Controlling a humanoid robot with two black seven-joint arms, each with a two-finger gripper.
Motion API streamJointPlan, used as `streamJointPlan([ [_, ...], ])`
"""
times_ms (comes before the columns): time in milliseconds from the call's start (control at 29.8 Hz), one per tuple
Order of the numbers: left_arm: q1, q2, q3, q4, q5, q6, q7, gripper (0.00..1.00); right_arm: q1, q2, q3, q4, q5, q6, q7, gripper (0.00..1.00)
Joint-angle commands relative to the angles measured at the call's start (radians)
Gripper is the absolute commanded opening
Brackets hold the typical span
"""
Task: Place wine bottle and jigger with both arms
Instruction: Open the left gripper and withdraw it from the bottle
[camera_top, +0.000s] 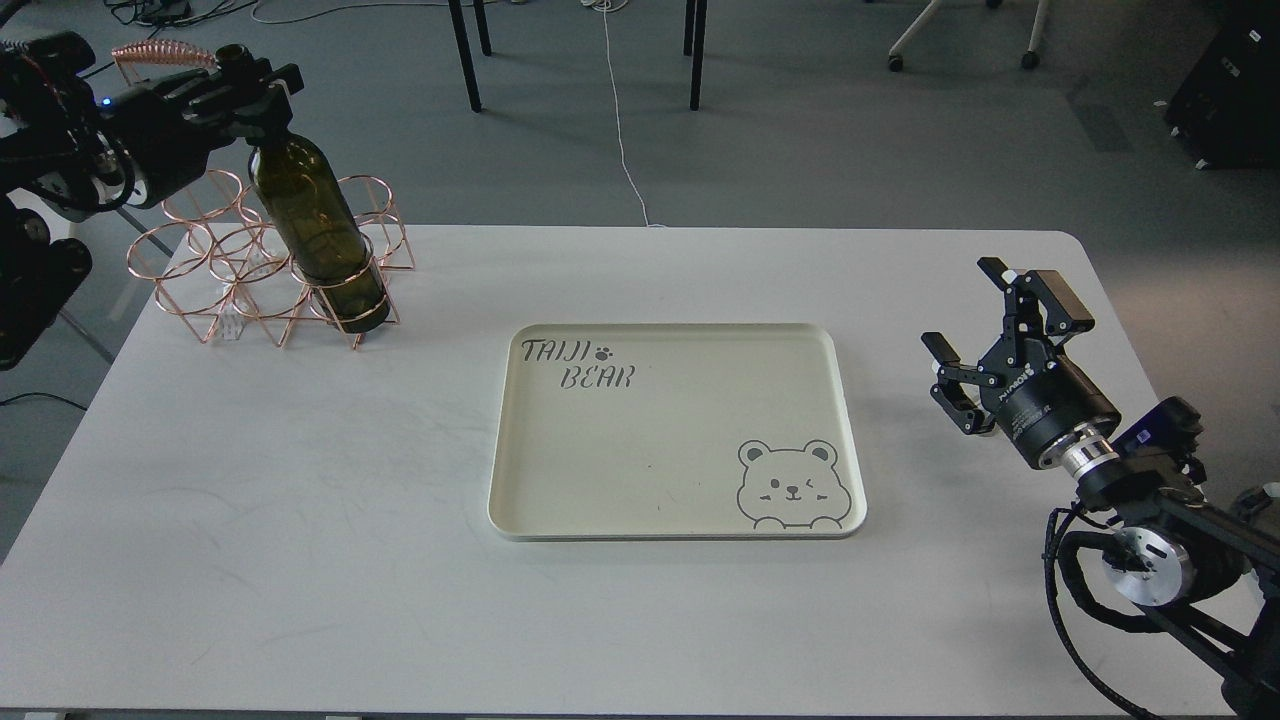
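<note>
the wine bottle (318, 225) stands tilted in a ring of the copper wire rack (262, 262) at the table's (300, 520) far left, its neck pinched by the left gripper (243, 82). the cream tray (676, 434) at the centre holds nothing. the right gripper (992, 333) hovers near the tray's right, fingers spread wide and empty.

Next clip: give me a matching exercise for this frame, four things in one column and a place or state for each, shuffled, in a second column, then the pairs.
Things:
1. wine bottle
2. cream tray
3. left end effector
4. right end effector

States:
A. open, holding nothing, above the table's right side
B. standing in the copper wire rack
C. closed around a bottle neck
D. empty, at the table's middle

Pairs: 1-B, 2-D, 3-C, 4-A
</note>
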Motion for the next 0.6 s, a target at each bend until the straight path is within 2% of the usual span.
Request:
streamJointPlan([
  [0, 0.008, 0.000, 0.000, 0.000, 0.000, 0.005, 0.000, 0.21, -0.003, 0.000, 0.000, 0.000, 0.000, 0.000, 0.000, 0.99],
  [201, 0.008, 0.000, 0.000, 0.000, 0.000, 0.005, 0.000, 0.30, -0.004, 0.000, 0.000, 0.002, 0.000, 0.000, 0.000, 0.99],
  [302, 0.008, 0.000, 0.003, 0.000, 0.000, 0.003, 0.000, 0.43, -0.004, 0.000, 0.000, 0.002, 0.000, 0.000, 0.000, 0.99],
  [436, 0.006, 0.002, 0.002, -0.001, -0.001, 0.005, 0.000, 0.66, -0.004, 0.000, 0.000, 0.003, 0.000, 0.000, 0.000, 0.99],
  [536, 0.006, 0.000, 0.002, -0.003, -0.007, 0.006, 0.000, 0.87, -0.004, 0.000, 0.000, 0.003, 0.000, 0.000, 0.000, 0.99],
  [570, 0.006, 0.000, 0.002, -0.004, -0.015, 0.005, 0.000, 0.91, -0.004, 0.000, 0.000, 0.003, 0.000, 0.000, 0.000, 0.99],
])
